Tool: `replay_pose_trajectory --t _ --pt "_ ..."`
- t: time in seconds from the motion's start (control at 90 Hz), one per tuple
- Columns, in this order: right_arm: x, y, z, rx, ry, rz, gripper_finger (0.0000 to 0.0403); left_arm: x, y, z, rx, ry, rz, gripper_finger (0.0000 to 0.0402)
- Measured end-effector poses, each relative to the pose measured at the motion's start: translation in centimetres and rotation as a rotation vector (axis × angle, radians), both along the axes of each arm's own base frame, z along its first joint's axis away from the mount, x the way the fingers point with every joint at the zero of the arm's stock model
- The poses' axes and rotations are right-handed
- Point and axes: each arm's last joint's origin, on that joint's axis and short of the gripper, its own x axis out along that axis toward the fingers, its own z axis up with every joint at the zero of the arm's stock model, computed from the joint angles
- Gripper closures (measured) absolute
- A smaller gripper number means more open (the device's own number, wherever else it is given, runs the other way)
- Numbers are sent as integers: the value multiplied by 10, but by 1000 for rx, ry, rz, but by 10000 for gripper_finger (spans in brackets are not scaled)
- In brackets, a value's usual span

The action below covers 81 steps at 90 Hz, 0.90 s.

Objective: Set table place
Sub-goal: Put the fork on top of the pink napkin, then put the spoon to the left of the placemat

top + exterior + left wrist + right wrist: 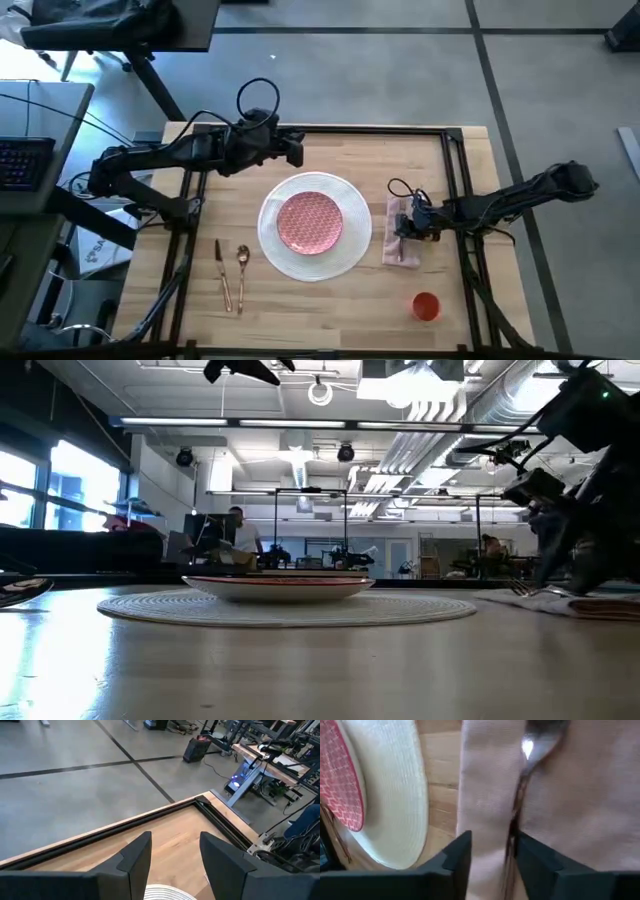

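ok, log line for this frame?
right gripper: open, over fork on napkin | left gripper: open, above plate far edge | cup: near right

The small plate (310,221) sat on the placemat at the table's (330,315) centre. Knife (222,274) and spoon (241,274) lay toward the left edge, napkin (402,248) with fork (400,243) toward the right, cup (426,306) near the front-right corner.

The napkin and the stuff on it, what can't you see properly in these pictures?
- Napkin, high view: the right gripper covers its middle.
- Utensil on the napkin, right wrist view: the end is cut off by the picture's edge, so fork or spoon is unclear.
- Low view: the napkin is seen edge-on and runs off the side.
- Left gripper sees only a sliver of the white placemat.
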Motion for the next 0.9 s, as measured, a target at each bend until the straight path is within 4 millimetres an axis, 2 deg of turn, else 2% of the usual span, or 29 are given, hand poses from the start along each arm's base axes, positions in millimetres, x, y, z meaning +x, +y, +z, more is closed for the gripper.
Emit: replay_pose_trajectory --t 0.156,0.378,0.5,0.644,0.767,0.9 --pt "1 1 11 -10 79 36 220 0 0 0 0 0 -2 252" --pt "-2 2 30 -26 220 162 220 0 0 0 -5 6 -14 252" --pt "4 2 52 -92 211 247 220 -2 -3 -8 -101 47 -75 252" --pt "12 -3 84 -232 181 296 220 -16 -16 -33 -413 226 -134 255" --pt "18 -11 106 -374 155 286 220 -33 -42 -66 -606 471 -82 261" --pt "22 -22 119 -460 135 285 220 -46 -72 -100 -809 609 -61 264"
